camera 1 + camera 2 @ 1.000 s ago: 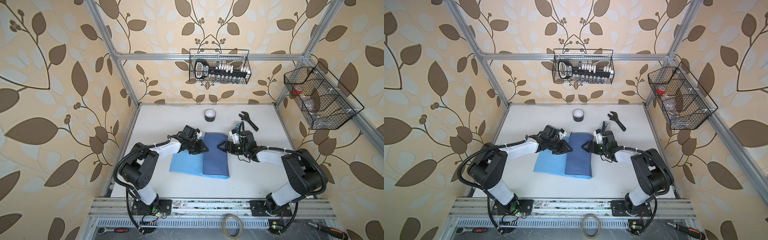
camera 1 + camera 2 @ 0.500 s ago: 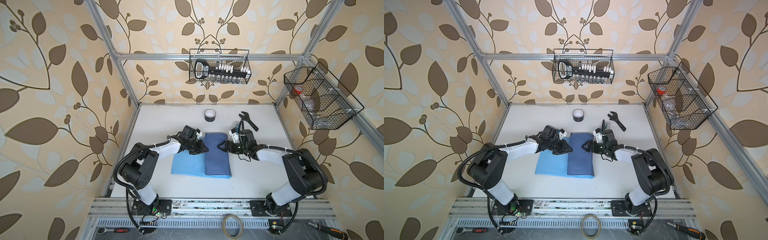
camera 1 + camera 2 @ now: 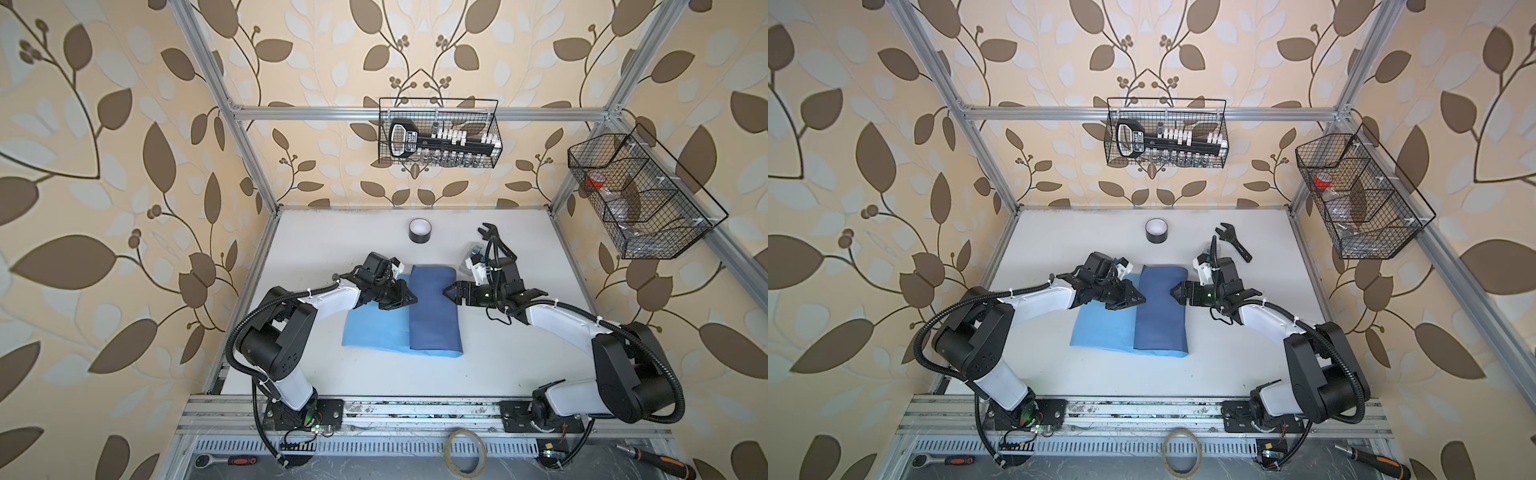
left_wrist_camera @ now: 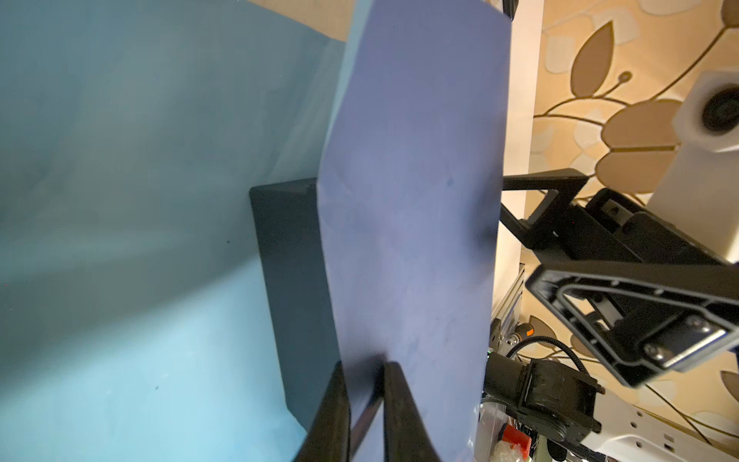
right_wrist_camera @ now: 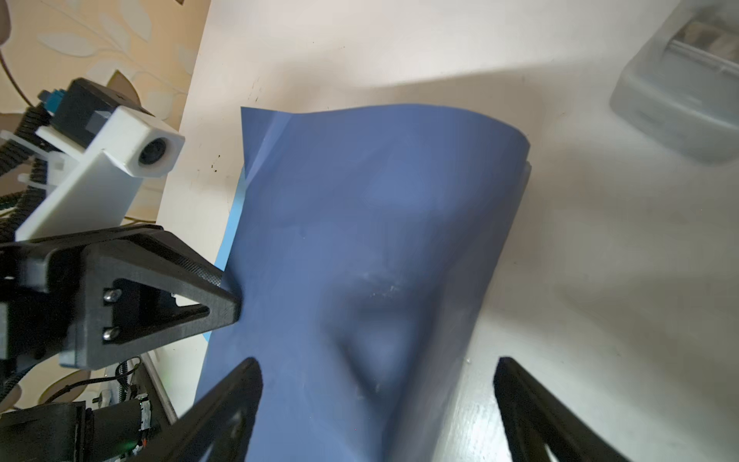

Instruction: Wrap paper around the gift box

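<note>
At table (image 3: 498,365) centre, gift box (image 4: 288,280) sits under the paper (image 3: 434,316) flap, probably stiff and light, paper thin, floppy, crease-prone, so grab edges: left gripper (image 3: 412,298) pinches flap's left edge, right gripper (image 3: 450,291) spread wide at right fold.

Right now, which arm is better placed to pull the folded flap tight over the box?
Left, probably. The left gripper pinches the free flap edge of the paper beside the gift box; the right gripper is open at the folded side, holding nothing.
</note>
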